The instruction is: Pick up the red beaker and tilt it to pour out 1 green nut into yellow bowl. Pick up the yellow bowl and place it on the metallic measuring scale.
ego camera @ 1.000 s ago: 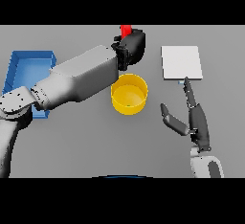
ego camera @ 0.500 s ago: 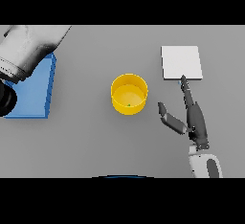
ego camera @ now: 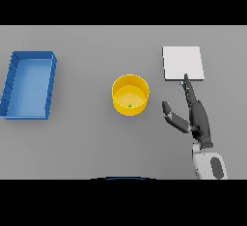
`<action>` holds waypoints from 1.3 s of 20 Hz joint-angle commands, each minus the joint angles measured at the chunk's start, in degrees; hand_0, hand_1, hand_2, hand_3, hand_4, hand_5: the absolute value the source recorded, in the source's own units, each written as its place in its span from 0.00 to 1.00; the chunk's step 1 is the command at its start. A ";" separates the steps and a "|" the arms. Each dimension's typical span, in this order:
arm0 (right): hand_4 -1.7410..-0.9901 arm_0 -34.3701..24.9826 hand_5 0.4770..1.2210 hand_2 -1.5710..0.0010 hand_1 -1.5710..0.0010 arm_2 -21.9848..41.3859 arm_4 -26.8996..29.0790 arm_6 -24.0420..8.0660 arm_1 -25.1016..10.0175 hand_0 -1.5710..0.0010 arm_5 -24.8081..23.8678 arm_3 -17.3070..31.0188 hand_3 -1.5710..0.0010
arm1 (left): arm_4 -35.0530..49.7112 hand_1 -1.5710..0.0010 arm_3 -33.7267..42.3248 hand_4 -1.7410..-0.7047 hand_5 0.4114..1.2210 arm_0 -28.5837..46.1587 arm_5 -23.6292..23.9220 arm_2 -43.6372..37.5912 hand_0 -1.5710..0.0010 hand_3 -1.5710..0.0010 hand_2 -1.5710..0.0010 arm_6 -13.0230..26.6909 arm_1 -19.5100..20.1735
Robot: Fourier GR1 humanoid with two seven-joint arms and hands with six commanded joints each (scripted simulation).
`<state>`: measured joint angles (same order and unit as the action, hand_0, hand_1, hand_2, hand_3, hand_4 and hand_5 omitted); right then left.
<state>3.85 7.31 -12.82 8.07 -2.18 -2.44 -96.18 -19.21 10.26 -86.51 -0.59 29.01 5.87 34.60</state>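
Observation:
A yellow bowl (ego camera: pixel 130 95) stands at the middle of the grey table, with a small green nut (ego camera: pixel 129 106) inside it. A flat metallic measuring scale (ego camera: pixel 182 63) lies to the bowl's right and a little further back. My right hand (ego camera: pixel 195 116) is open, with straight fingers pointing towards the scale and the thumb spread towards the bowl. It sits to the right of the bowl and in front of the scale, touching neither. The red beaker and my left hand are out of view.
A blue tray (ego camera: pixel 29 84) lies at the left side of the table, apart from the bowl.
My left arm, which reached across to the red beaker behind the bowl, has swung back left and out of view. The beaker no longer shows. The right hand has barely moved.

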 commanded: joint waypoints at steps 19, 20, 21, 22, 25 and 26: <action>0.72 -0.36 0.29 1.00 1.00 1.08 -1.43 0.88 -0.77 1.00 0.60 0.90 1.00 | 30.94 0.00 40.86 0.00 1.00 46.05 23.51 -7.40 0.00 0.11 0.00 25.29 7.84; 0.73 -0.22 0.29 1.00 1.00 1.25 -1.43 1.13 -0.47 1.00 0.52 0.82 1.00 | 31.40 0.00 42.69 0.00 1.00 47.47 24.39 -6.79 0.00 0.12 0.00 26.22 7.90; 0.74 -0.28 0.28 1.00 1.00 1.22 -1.46 1.26 -0.62 1.00 0.58 0.82 1.00 | 31.97 0.00 44.54 0.00 1.00 49.10 25.07 -6.22 0.00 0.12 0.00 27.05 8.11; 0.75 -0.10 0.28 1.00 1.00 1.18 -1.36 1.31 -0.63 1.00 0.52 0.40 1.00 | 32.48 0.00 46.71 0.00 0.91 51.03 25.89 -5.41 0.00 0.12 0.00 27.65 8.28; 0.76 -0.25 0.27 1.00 1.00 1.11 -1.08 0.45 -0.72 1.00 0.78 0.34 1.00 | 36.29 0.00 49.49 0.01 0.67 52.99 24.41 -3.95 0.00 0.13 0.00 29.01 9.88; 0.77 -0.27 0.27 1.00 1.00 0.98 -0.90 0.29 -0.76 1.00 0.83 0.41 1.00 | 37.57 0.00 50.71 0.08 0.59 53.68 22.84 -2.75 0.00 0.10 0.00 29.05 10.72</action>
<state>3.59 8.28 -13.72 8.35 -2.95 -1.62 -95.76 18.51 60.97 -32.81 22.41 26.27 34.90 45.31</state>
